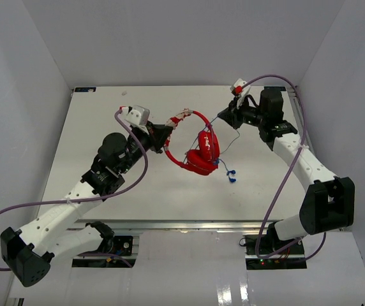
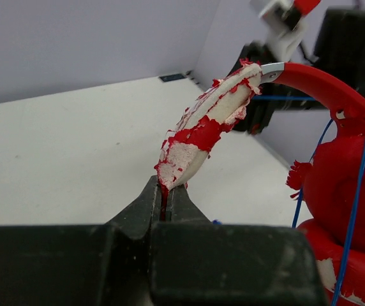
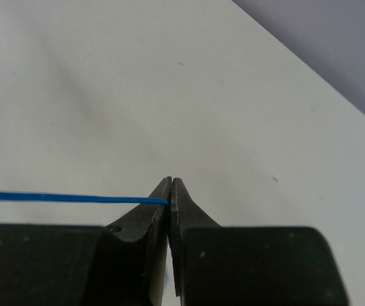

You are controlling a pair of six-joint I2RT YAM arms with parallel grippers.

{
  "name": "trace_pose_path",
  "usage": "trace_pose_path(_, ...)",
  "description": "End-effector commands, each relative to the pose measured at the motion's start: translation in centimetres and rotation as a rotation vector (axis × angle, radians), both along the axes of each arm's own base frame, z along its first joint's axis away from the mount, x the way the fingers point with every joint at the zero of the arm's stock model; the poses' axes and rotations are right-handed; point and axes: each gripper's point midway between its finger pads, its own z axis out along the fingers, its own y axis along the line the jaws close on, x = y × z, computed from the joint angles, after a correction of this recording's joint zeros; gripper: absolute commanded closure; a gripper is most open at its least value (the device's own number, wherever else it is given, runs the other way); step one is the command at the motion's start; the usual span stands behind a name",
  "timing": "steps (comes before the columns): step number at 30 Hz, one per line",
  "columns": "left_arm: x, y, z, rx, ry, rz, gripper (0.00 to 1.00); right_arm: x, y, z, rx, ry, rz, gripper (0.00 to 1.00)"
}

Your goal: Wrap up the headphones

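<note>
Overall, top view: white table (image 1: pixel 253 191) w/ pale walls (image 1: pixel 170 38) on three sides; I see both arms reaching in from the near edge. Left arm (image 1: pixel 74 204) runs diag. toward centre, w/ a purple robot cable (image 1: pixel 141 162) looped beside it. Right arm (image 1: pixel 304 162) bends up the right side and points left.

Headphones (image 1: pixel 198 152): red, approx. mid-table, between the two tools.

Headband (image 2: pixel 208 124): red arc, padding badly flaked to white along the stretch nearest the left tool.

Earcups (image 1: pixel 201 162): two red padded cups folded close together at the arc's lower end. I cannot tell whether they rest on the surface or hang above it.

Left gripper (image 2: pixel 165 191): jaws pinched narrow on the flaked end of the headband, which rises out of the tips in the left wrist view.

Right gripper (image 3: pixel 171 182): jaws closed almost flush, w/ the thin blue cable (image 3: pixel 61 197) nipped at the tips and running taut to the left edge of the right wrist view. In the top view the cable goes from this tool toward the cups, w/ a slack loop; the left wrist view shows strands crossing a cup.

Plug (image 1: pixel 231 177): small, blue, just right of the cups, near the table surface.
</note>
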Motion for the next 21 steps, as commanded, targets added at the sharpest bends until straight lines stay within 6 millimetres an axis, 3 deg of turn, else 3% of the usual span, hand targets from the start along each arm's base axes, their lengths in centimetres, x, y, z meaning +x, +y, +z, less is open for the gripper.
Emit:
trace_pose_path(1,-2.6,-1.3,11.0,-0.34,-0.059,-0.148,1.0,-5.1,4.3,2.5,0.295,0.139,0.334,0.92)
trace_pose_path(3,-2.3,-2.2,12.8,-0.423,-0.034,-0.182,1.0,-6.7,5.2,3.2,0.373,0.15,0.408,0.92)
trace_pose_path(4,-2.3,-2.6,13.5,-0.471,-0.01,-0.201,1.0,-7.6,5.6,2.4,0.389,0.186,0.424,0.92)
trace_pose_path(8,-1.4,-3.0,17.9,-0.657,-0.021,-0.218,1.0,-10.9,7.2,2.4,0.463,0.258,0.509,0.92)
trace_pose_path(13,1.9,-4.4,20.0,-0.758,-0.008,-0.151,1.0,-14.9,9.0,2.2,0.46,0.248,0.607,0.92)
trace_pose_path(16,3.8,-3.0,21.8,-0.811,-0.026,-0.03,1.0,-17.4,9.4,1.9,0.449,0.227,0.651,0.92)
trace_pose_path(21,8.3,1.0,21.1,-0.793,-0.03,0.337,1.0,-19.8,8.9,2.0,0.435,0.184,0.672,0.92)
